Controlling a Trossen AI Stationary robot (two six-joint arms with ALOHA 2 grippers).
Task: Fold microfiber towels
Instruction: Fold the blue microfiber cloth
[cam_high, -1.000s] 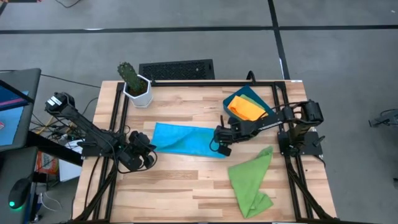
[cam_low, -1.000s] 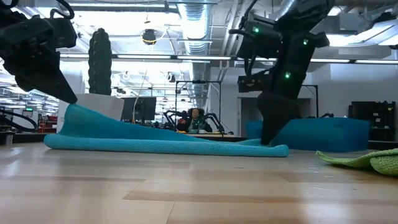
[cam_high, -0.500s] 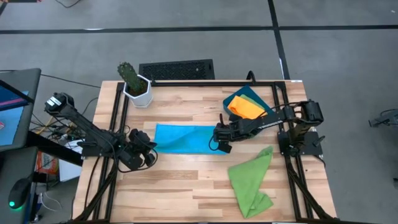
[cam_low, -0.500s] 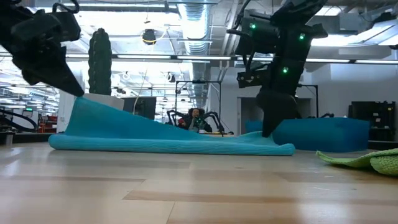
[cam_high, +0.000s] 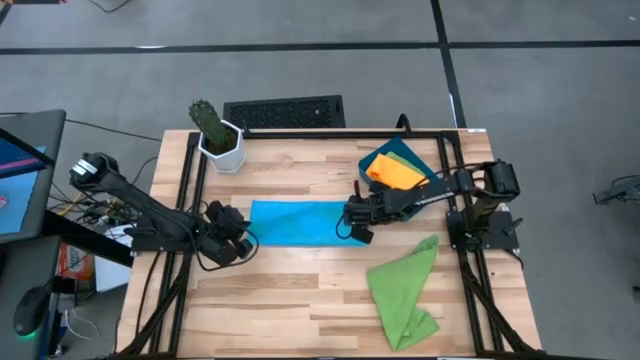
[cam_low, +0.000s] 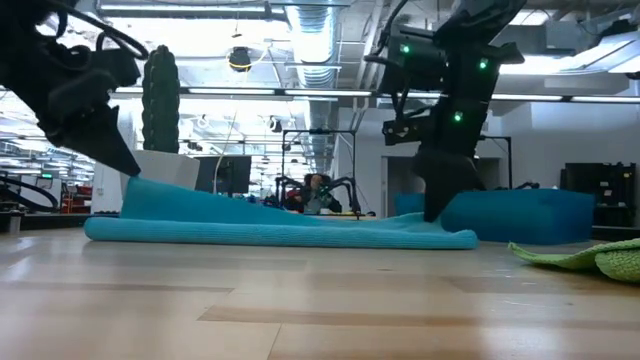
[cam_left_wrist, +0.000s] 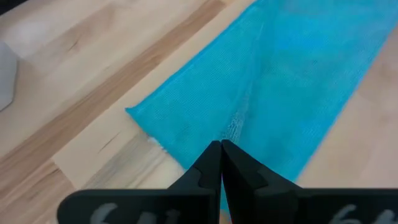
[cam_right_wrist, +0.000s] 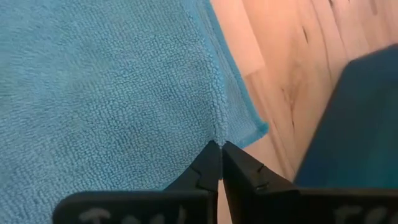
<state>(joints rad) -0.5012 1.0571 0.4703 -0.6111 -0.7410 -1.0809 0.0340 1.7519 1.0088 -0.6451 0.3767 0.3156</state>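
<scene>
A bright blue microfiber towel (cam_high: 296, 222) lies folded into a long flat band across the middle of the pale, plank-grained wooden table (cam_high: 300, 300); seen close from the right wrist, its surface is a fine looped nap with a stitched hem along the edge. The left gripper (cam_left_wrist: 221, 148) sits at the band's left end with its two dark, tapered fingers pressed together on a pinch of the blue cloth, lifting that end into a soft ridge in the low view. The right gripper (cam_right_wrist: 219, 148) is at the opposite end, its fingers likewise pinched on the towel's upper layer just inside the corner. Beside the right arm, a rigid dark-blue tray (cam_high: 434, 182) at the table's far right holds an orange towel (cam_high: 397, 174) crumpled on top of a green one. A lime green towel (cam_high: 404, 291) lies rumpled and loosely spread near the front right, well apart from the blue one. A potted cactus (cam_high: 208, 122) in a white faceted pot stands at the far left corner.
</scene>
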